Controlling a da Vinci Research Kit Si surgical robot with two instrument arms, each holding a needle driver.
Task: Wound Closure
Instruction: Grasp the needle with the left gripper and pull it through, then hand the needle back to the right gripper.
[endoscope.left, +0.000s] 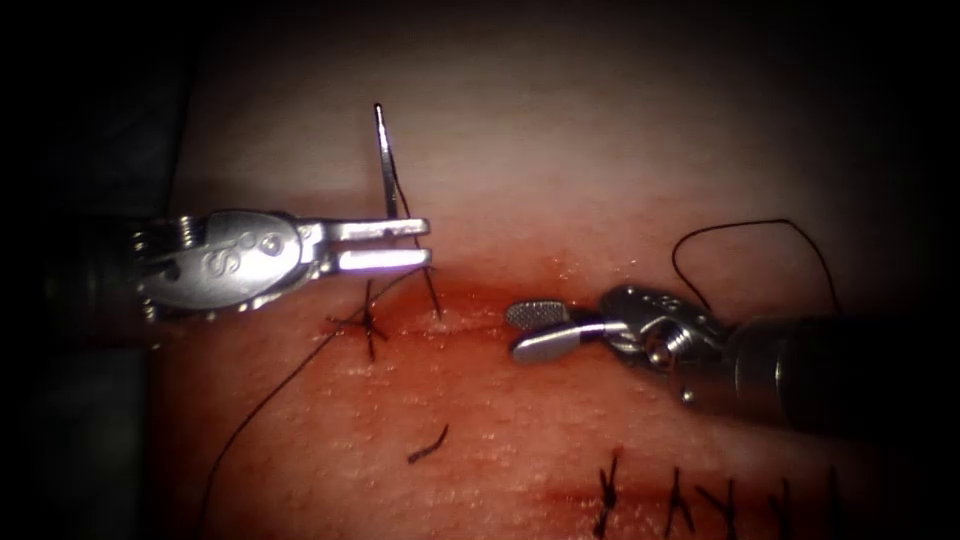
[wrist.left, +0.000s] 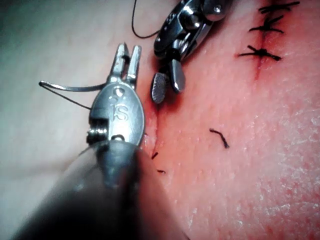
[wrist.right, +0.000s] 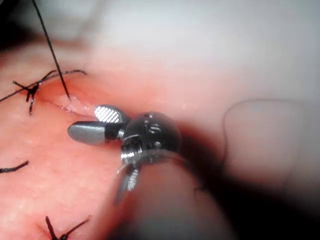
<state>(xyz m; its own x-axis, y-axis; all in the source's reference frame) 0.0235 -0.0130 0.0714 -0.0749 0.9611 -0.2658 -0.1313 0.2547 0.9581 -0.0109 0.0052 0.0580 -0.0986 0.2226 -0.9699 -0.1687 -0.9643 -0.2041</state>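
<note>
My left tool (endoscope.left: 425, 243) has its jaws clamped on the needle (endoscope.left: 386, 165), gripping it near the point end of the curve, so the rest of the needle sticks up and away from the cut (endoscope.left: 450, 310). The needle is completely out of the tissue (endoscope.left: 520, 420), sitting just above the cut's left end. In the left wrist view the needle (wrist.left: 70, 88) shows as a thin curved sliver poking out sideways from my left tool (wrist.left: 126, 55).

The thread (endoscope.left: 432, 290) drops from the jaws down into the tissue right at the cut's edge, next to the finished knot (endoscope.left: 368, 325) at the left end of the cut. Another strand trails off from that knot, away from the cut and down across the tissue.

My right tool (endoscope.left: 535, 330) is parked just right of that spot, right over the cut, with its jaws spread open and holding nothing. Same deal in the right wrist view: right tool (wrist.right: 95, 124) open, with the thread (wrist.right: 55, 60) going into the tissue just beyond the tips. A loop of thread curls above the right tool's wrist.

There's a loose cut end (endoscope.left: 428, 446) lying on the tissue below the cut, and a row of older stitches (endoscope.left: 680, 500) further below, off to the right. Red fluid (endoscope.left: 480, 298) stains the tissue along the cut.
</note>
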